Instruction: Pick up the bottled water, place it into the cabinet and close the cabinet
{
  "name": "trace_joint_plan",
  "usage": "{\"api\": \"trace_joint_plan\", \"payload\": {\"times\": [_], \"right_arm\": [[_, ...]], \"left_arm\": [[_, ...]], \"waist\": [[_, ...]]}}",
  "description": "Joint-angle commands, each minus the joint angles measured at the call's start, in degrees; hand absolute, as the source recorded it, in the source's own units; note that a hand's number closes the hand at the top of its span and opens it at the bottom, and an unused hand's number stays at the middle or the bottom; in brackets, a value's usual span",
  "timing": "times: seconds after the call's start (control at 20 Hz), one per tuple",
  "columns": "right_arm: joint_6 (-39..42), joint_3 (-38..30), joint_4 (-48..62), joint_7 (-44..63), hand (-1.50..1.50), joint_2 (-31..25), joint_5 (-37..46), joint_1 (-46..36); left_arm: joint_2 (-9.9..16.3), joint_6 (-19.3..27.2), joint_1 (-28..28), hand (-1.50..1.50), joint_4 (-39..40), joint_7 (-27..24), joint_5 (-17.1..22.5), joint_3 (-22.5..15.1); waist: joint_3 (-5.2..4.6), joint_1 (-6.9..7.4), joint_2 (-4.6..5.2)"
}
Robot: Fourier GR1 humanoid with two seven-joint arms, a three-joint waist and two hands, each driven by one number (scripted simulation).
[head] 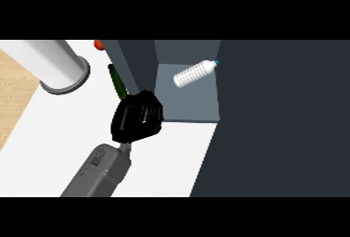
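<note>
The bottled water [195, 73] is white with a blue cap and lies tilted on the grey floor of the open cabinet [191, 102], cap towards the upper right. My left hand [140, 115] hovers over the white counter at the cabinet's front left corner, below and left of the bottle and apart from it. Its fingers are relaxed and hold nothing. The dark cabinet door [280, 115] stands open and fills the right side of the view. My right hand does not show.
A tall white cylinder [54, 65] stands at the upper left. A thin green object [117, 81] and a small red thing [99, 44] lie beside the cabinet's left wall. Wood surface [12, 92] borders the white counter [54, 148] at left.
</note>
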Motion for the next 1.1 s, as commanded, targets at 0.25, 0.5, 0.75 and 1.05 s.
{"api": "trace_joint_plan", "payload": {"times": [0.25,0.5,0.75,1.05], "right_arm": [[7.6,6.3,-7.1,7.8,1.50,-1.9,-2.0,-5.8],[8.2,10.0,-6.5,11.4,1.50,2.4,-0.6,-9.8],[6.0,11.5,-2.2,16.9,1.50,9.5,2.8,-16.5],[6.0,7.6,1.8,27.0,1.50,18.5,4.4,-28.4]], "left_arm": [[7.0,-0.2,22.8,1.50,-26.2,3.7,1.7,-3.9],[13.4,-2.2,32.5,1.50,-34.9,2.5,2.6,-1.3],[16.5,-4.0,42.0,1.50,-43.1,1.0,4.1,0.2],[21.8,-8.2,48.5,1.50,-49.1,2.2,9.8,7.0]], "waist": [[-0.11,1.25,0.29],[-0.16,0.16,0.50],[-0.24,0.18,0.45],[-0.22,-0.18,0.67]]}}
